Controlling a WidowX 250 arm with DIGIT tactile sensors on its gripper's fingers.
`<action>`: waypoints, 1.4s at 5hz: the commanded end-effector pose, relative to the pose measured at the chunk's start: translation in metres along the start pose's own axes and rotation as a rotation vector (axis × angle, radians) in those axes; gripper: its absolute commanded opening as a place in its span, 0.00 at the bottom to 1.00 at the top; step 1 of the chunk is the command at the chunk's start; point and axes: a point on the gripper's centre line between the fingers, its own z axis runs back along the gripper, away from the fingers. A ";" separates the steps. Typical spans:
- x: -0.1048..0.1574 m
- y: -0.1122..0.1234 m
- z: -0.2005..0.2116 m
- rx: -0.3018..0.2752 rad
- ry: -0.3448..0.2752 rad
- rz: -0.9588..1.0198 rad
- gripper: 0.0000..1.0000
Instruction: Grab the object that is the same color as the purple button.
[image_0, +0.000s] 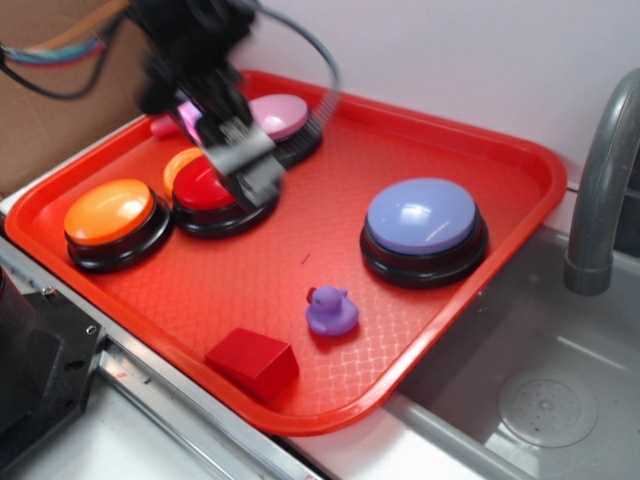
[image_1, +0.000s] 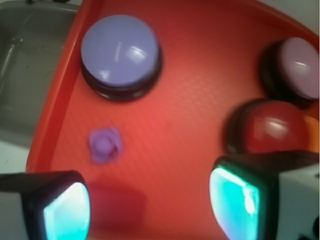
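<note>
1. exterior: the purple duck (image_0: 331, 311) stood upright near the red tray's (image_0: 440, 150) front rim, beak toward the red block (image_0: 253, 361) on its left, the purple button (image_0: 423, 230) behind it. the gripper (image_0: 240, 165) hovered over the red button (image_0: 205, 190); its jaws were blurred, spread untellable.
2. wrist: jaws stood apart, holding nothing; the duck lay ahead between them.

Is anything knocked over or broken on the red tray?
Nothing stands out. The purple duck sits upright near the big purple button, the red block lies flat by the tray's front edge, and the other buttons look whole. The gripper is open, holding nothing.
</note>
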 end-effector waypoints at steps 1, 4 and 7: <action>0.011 -0.030 -0.056 -0.072 -0.053 -0.028 1.00; 0.009 -0.031 -0.087 -0.029 0.014 -0.007 0.06; 0.021 -0.008 -0.049 0.001 -0.008 0.047 0.00</action>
